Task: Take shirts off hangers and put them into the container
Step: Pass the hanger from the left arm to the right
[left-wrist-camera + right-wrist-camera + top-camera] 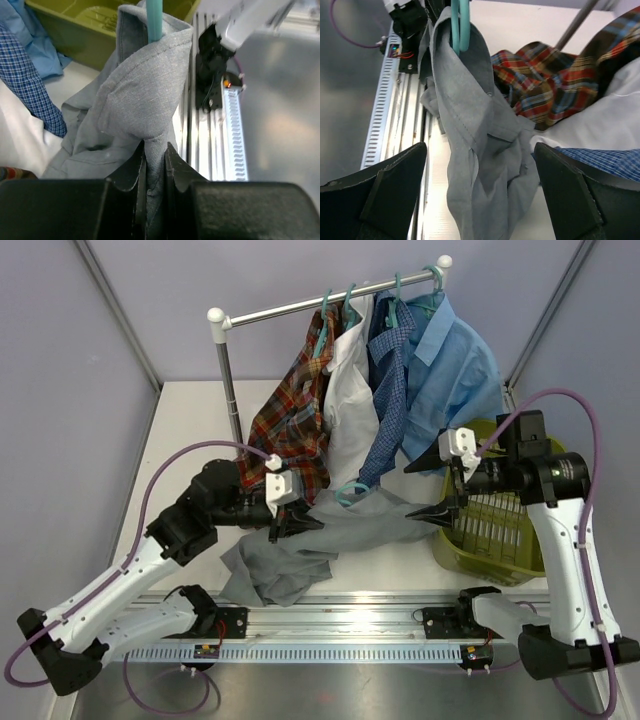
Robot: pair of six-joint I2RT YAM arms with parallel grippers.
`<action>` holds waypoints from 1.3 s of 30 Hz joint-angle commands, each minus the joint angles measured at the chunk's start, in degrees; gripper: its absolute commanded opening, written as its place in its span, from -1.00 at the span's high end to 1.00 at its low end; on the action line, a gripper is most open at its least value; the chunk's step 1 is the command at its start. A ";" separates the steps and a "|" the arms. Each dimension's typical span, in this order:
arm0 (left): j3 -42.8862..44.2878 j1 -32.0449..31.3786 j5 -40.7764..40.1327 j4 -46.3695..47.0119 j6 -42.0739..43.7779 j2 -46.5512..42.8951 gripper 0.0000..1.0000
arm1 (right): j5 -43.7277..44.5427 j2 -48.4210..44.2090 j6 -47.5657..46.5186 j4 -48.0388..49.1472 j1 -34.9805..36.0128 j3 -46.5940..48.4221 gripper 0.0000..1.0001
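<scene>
Task barely begun: the grey shirt [350, 522] is off the rail [300, 305] and over the near table, its teal hanger [352, 490] not yet out, while the plaid [290, 420], white [345, 410], blue-check [390, 390] and light-blue [450, 380] shirts hang on the rail and the visible part of the green basket [495, 560] holds none. The grey shirt's long axis runs left to right, its bulk heaped at the near left. The left gripper [155, 150] pinches its cloth; the right gripper [480, 170] stands wide apart around it, gripping nothing.
</scene>
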 commanded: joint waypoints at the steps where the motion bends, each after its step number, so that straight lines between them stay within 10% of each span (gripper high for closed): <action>1: 2.88 -2.37 -7.25 -2.64 15.81 0.01 1.00 | 1.96 1.54 -0.15 -3.36 3.14 -1.14 -0.93; 9: -2.39 -3.69 -12.89 -3.87 38.21 -3.42 1.00 | 2.49 4.97 -4.99 -8.81 9.71 0.97 -0.89; 30: -1.07 -4.39 -3.92 -0.54 31.47 -2.71 1.00 | 13.30 12.18 -2.09 -4.68 21.95 1.85 -0.56; 39: -3.18 -4.39 -3.30 0.87 28.31 -4.03 1.00 | 14.79 12.09 0.11 -2.92 23.00 1.49 0.20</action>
